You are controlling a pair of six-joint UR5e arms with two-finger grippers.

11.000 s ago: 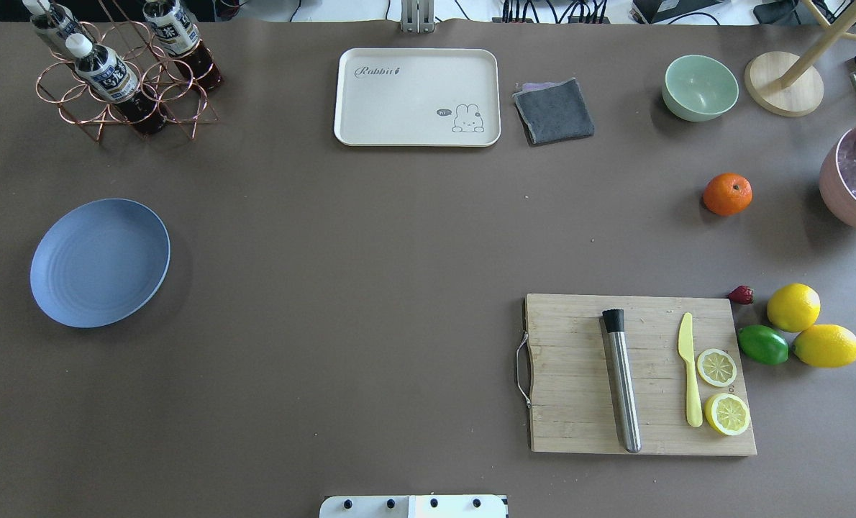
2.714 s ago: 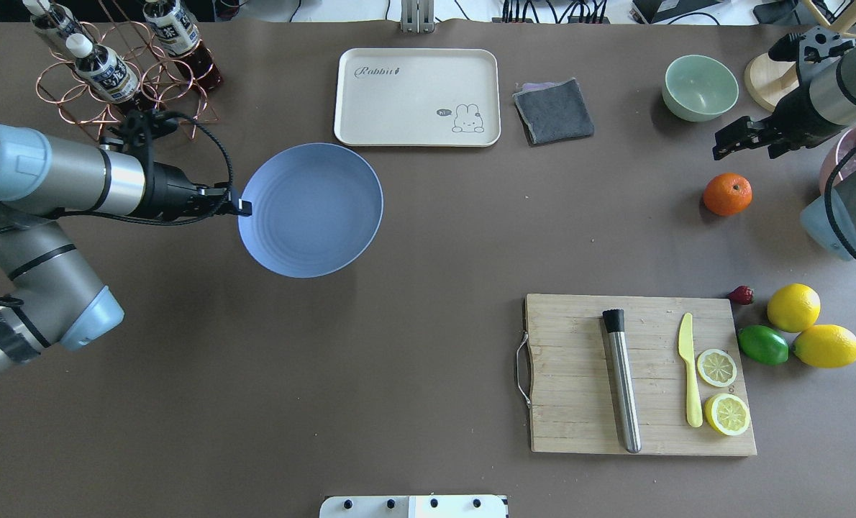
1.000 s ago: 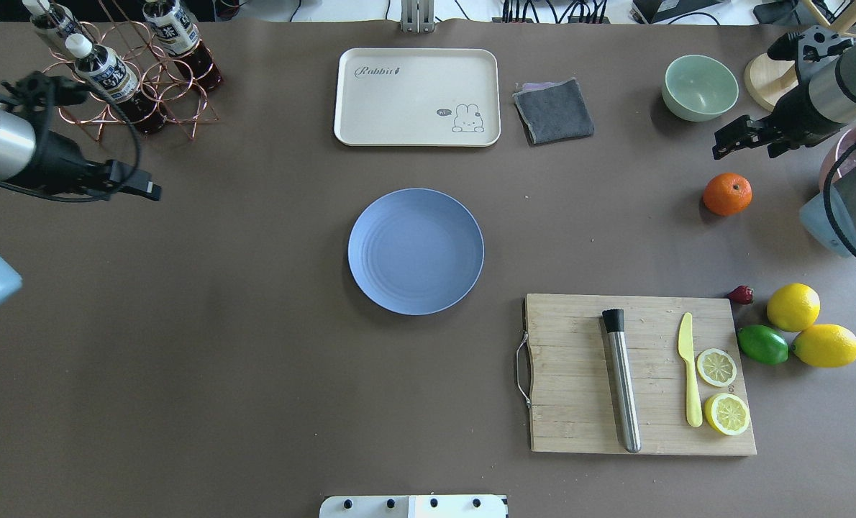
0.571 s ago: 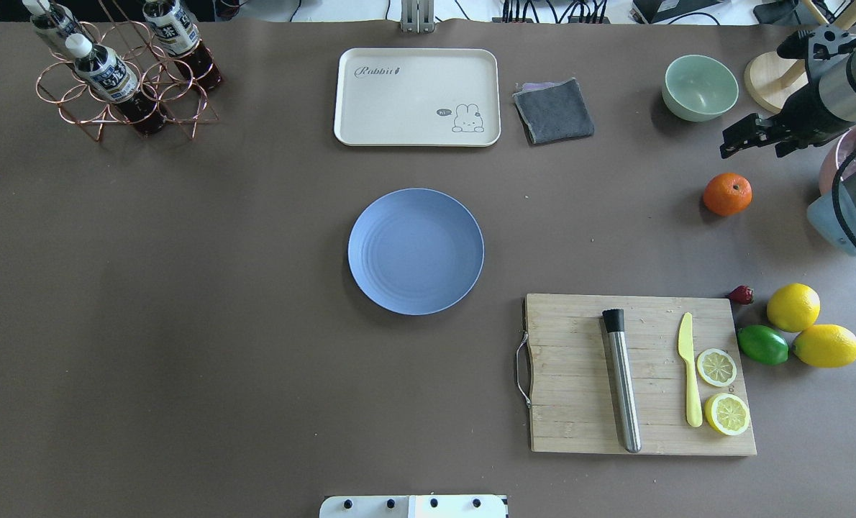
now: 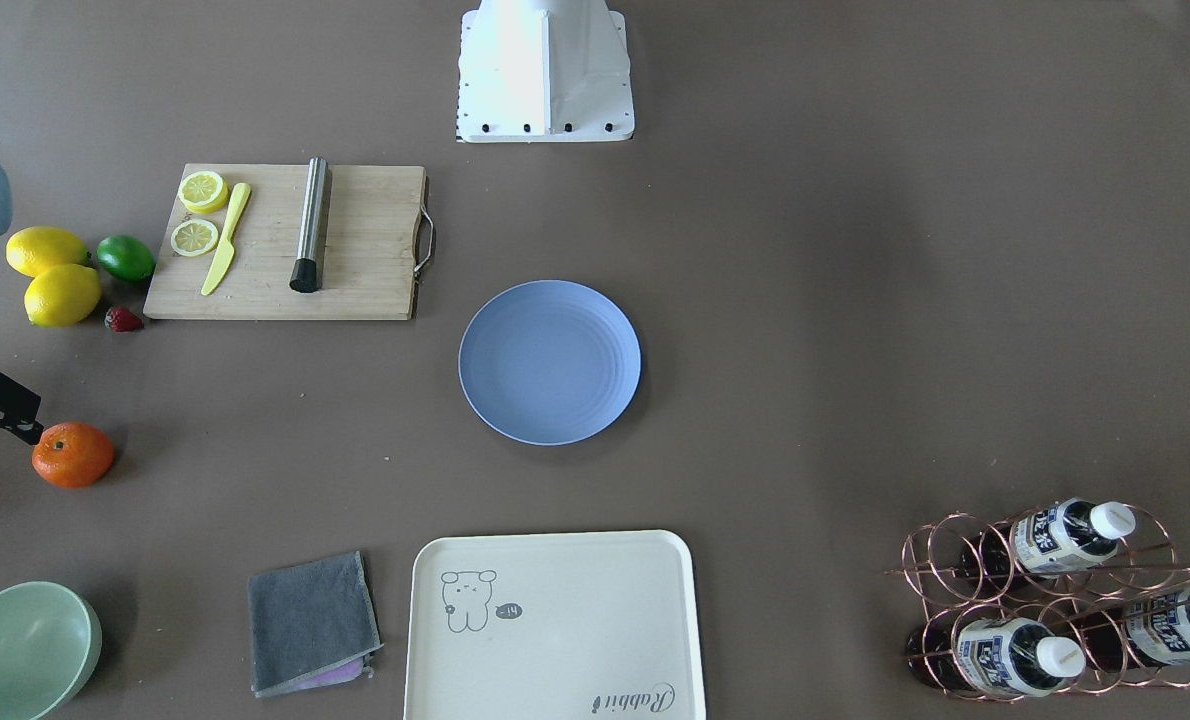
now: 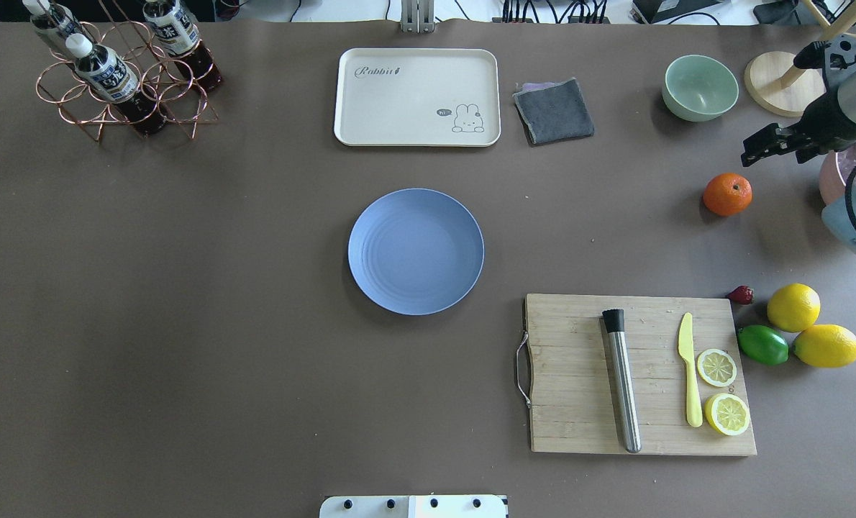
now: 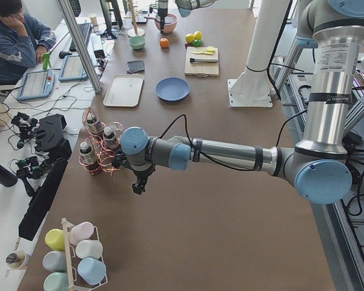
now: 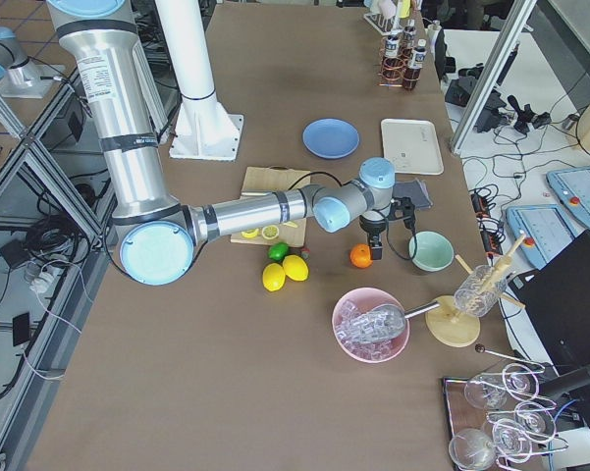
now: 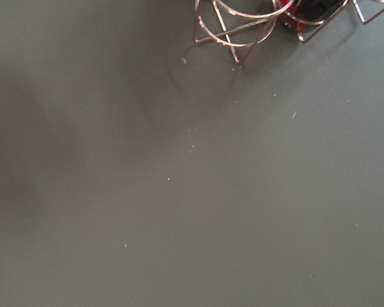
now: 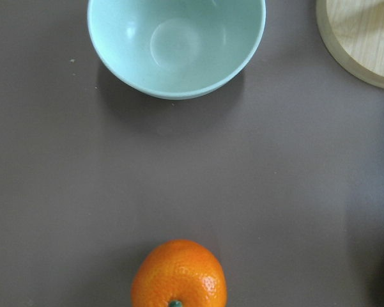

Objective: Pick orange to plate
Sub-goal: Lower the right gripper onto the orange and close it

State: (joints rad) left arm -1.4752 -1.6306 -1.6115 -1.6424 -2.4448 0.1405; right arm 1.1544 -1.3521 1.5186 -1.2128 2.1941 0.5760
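Though near the orange (image 6: 727,194), right gripper (image 6: 750,155): finger spread unclear; left gripper (image 7: 136,187) likewise.

Matt plate (image 6: 416,251), dimpled glossy orange (image 6: 726,194)

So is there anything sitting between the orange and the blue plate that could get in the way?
Nothing visible does. The table between the orange and the plate is bare. The cutting board lies nearer the robot than that line and the grey cloth lies beyond it, both clear of it.
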